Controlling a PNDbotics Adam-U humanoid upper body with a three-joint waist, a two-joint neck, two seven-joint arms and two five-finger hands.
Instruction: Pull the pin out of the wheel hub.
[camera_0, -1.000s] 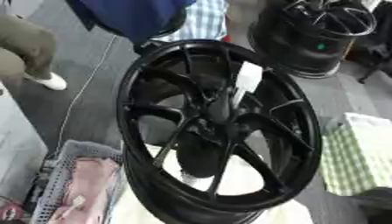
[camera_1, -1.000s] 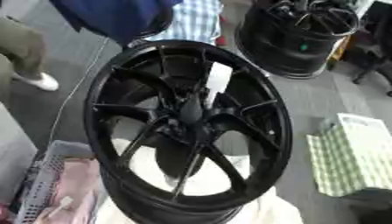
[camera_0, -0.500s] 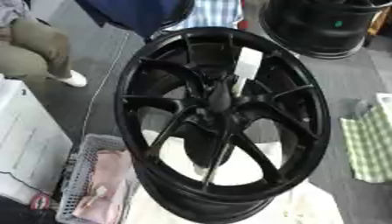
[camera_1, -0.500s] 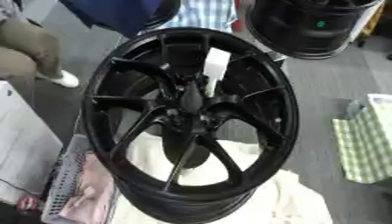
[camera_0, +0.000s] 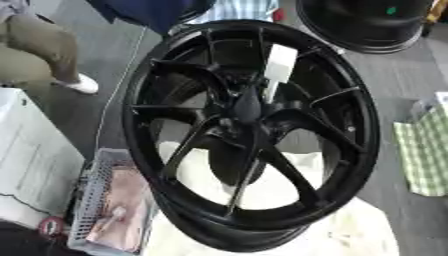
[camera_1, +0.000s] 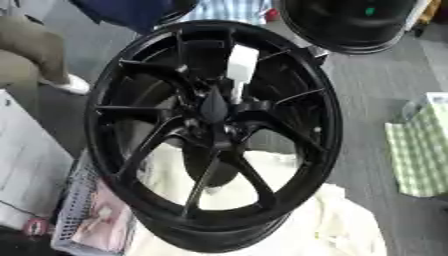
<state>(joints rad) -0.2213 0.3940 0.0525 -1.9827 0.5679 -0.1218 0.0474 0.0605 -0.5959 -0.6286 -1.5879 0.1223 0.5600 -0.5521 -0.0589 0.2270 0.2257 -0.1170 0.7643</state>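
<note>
A large black wheel (camera_0: 254, 130) fills the middle of the frame, face up, resting on a cream cloth (camera_1: 341, 220). Its hub (camera_1: 214, 107) sits at the centre, where a dark pointed pin can just be made out; a white tag (camera_0: 281, 62) hangs above it. No robot hand shows, so its state cannot be told. A mesh basket (camera_0: 101, 200) lies lower left, a second wheel (camera_0: 367, 22) upper right.

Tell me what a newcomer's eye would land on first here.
The big black wheel fills the middle of the view, resting on a pale cloth. A white tag stands out against its upper spokes, just above the hub. A second dark wheel lies at the top right, and a wire basket sits at the lower left.
</note>
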